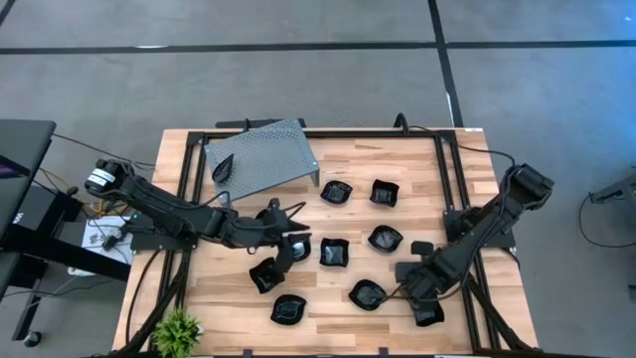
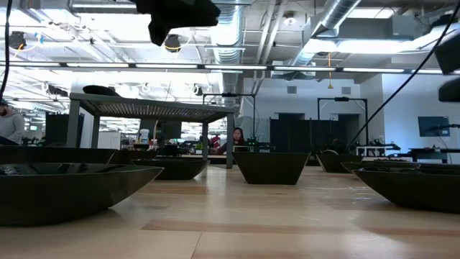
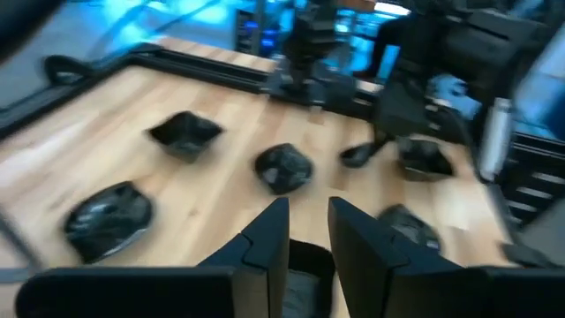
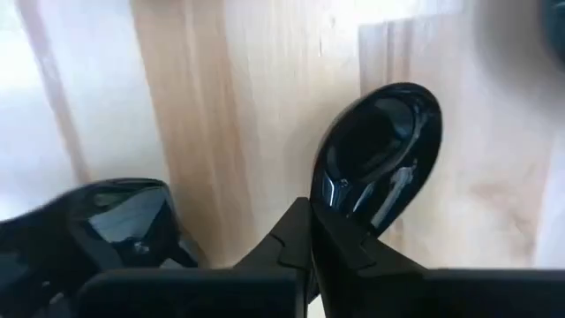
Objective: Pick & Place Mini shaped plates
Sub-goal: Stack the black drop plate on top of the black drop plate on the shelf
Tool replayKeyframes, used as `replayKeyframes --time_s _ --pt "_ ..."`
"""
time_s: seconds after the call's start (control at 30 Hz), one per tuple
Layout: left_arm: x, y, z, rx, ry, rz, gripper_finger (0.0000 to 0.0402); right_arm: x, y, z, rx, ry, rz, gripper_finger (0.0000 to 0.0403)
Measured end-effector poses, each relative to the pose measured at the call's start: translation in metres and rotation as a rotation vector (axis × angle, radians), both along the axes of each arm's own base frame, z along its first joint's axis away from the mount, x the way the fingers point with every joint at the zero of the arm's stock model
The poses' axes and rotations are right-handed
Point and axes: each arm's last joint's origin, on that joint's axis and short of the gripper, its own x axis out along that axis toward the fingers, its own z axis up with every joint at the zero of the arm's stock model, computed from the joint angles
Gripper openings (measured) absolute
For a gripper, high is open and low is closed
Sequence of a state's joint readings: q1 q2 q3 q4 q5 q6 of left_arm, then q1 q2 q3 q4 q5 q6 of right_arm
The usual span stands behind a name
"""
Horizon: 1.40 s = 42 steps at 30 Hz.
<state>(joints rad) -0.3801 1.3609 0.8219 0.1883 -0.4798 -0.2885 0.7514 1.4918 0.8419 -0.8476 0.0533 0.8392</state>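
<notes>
Right claw point(image 4: 309, 231) on teardrop plate point(image 4: 380, 150)

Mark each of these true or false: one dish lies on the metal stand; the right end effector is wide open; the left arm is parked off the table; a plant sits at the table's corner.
1. One dish lies on the metal stand: true.
2. The right end effector is wide open: false, it is shut on the rim of a teardrop dish.
3. The left arm is parked off the table: false, the left end effector reaches over the dishes.
4. A plant sits at the table's corner: true.
</notes>
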Motion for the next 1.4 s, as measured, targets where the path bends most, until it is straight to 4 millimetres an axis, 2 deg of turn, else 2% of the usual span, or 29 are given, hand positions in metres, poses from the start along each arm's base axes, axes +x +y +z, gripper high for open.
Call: replayKeyframes --time_s 0.13,0.27,0.4,0.57,0.73,0.9,1.07,1.4 --pt "0.002 -0.005 0.003 0.014 -0.022 -0.165 0.0083 0.012 0.002 0.016 0.005 -0.052 0.027 0.0003" --pt "0.010 -0.014 0.000 0.072 -0.077 -0.306 0.0083 0.033 -0.002 0.030 0.023 -0.158 0.021 0.0002" --pt "0.024 -0.022 -0.016 0.104 -0.105 -0.402 0.0087 0.057 -0.009 0.035 0.094 -0.303 0.012 0.0001" --pt "0.041 -0.025 -0.046 0.121 -0.079 -0.412 0.0116 0.078 -0.020 0.041 0.120 -0.432 0.065 0.0001" --pt "0.056 -0.025 -0.062 0.173 -0.155 -0.458 0.0150 0.088 -0.031 0.042 0.131 -0.459 0.121 0.0001" --pt "0.071 -0.025 -0.074 0.238 -0.147 -0.489 0.0168 0.095 -0.037 0.045 0.177 -0.496 0.175 0.0000" --pt "0.084 -0.023 -0.081 0.321 -0.134 -0.492 0.0168 0.102 -0.040 0.049 0.274 -0.526 0.196 0.0000" --pt "0.088 -0.022 -0.085 0.231 -0.115 -0.500 0.0151 0.105 -0.046 0.049 0.261 -0.545 0.249 0.0000"
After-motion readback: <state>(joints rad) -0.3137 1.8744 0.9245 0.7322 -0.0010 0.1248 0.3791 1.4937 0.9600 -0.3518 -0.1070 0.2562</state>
